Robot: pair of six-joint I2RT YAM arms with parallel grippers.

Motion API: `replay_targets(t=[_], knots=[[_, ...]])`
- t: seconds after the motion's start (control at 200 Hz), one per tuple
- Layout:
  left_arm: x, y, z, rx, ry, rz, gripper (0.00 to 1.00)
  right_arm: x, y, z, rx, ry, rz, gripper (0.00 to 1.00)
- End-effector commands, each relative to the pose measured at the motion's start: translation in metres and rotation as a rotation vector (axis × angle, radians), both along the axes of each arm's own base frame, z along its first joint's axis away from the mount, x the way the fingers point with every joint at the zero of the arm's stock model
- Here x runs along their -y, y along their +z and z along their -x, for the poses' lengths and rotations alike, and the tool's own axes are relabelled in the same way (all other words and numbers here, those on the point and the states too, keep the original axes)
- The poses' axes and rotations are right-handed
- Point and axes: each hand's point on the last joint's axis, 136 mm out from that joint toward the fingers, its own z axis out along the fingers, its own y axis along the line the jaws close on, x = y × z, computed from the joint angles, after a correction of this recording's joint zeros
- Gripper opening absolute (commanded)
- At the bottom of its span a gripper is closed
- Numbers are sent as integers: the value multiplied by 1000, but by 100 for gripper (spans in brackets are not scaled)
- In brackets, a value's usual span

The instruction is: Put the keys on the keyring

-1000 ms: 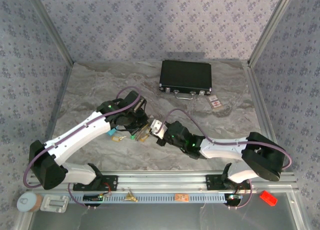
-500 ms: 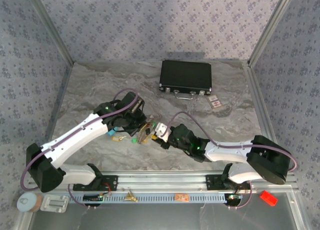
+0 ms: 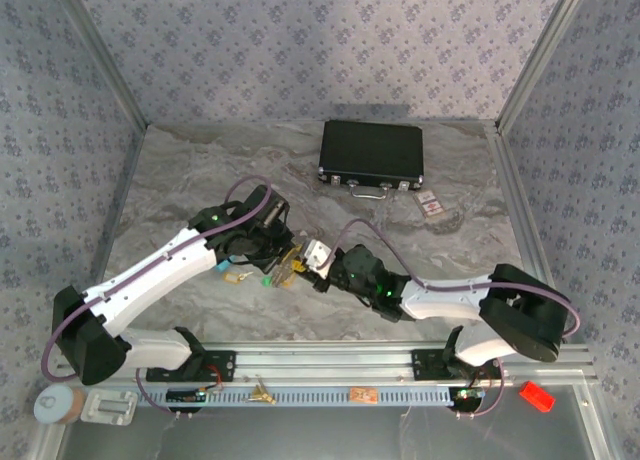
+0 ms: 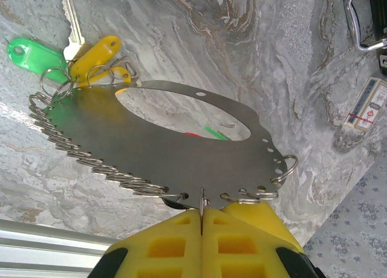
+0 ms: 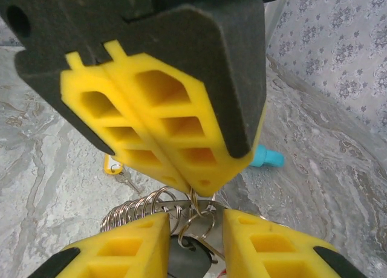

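keyring (image 4: 151, 145) thin stiff plate, light, slippy, well this side of black case (image 3: 371, 152); left gripper (image 4: 201, 214) pinching a split ring at its rim, keys (image 4: 72, 24) dangling opposite end. right gripper (image 5: 195, 222) spread around split rings (image 5: 139, 208), reckon grab keys by heads

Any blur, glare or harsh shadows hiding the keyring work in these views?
Left wrist: keyring crisp, dull sheen, no glare. Right wrist: left gripper looms close, slightly soft. Top external: even light, shadows soft.
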Motion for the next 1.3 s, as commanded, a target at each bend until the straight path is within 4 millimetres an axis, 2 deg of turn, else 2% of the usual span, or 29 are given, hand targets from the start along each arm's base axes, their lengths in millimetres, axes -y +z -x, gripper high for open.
replay_targets(t=[0.0, 0.21, 0.32, 0.62, 0.73, 0.775, 0.835, 0.92, 1.049, 1.114, 1.184, 1.294], knots=[[0, 6, 3, -1, 18, 37, 0, -9, 18, -7, 44, -17, -44, 29], [0, 6, 3, -2, 21, 41, 0, -10, 15, -14, 51, -41, -40, 23], [-1, 5, 4, -4, 25, 39, 0, -10, 16, -15, 55, -45, -41, 14], [-3, 4, 4, -6, 38, 42, 0, -10, 18, -16, 57, -46, -50, 0], [-8, 6, 1, 36, 48, 35, 0, -8, 17, -14, 52, -40, -40, 0], [-11, 9, -2, 72, 54, 40, 11, -7, 17, -13, 49, -37, -32, 0], [-16, 14, -8, 137, 50, 32, 31, -6, 18, -11, 45, -25, -26, 0], [-33, 25, -20, 270, 22, -43, 47, -3, 16, -8, 23, -2, -4, 0], [-72, 57, -44, 591, -121, -295, 62, 0, 11, -2, -18, 48, 37, 0], [-76, 72, -55, 791, -273, -431, 65, 3, 8, 1, -45, 76, 59, 0], [-67, 77, -56, 964, -503, -539, 65, 6, 6, 3, -69, 104, 79, 0], [-40, 63, -34, 1172, -936, -608, 62, 13, 5, 5, -95, 143, 110, 0]])
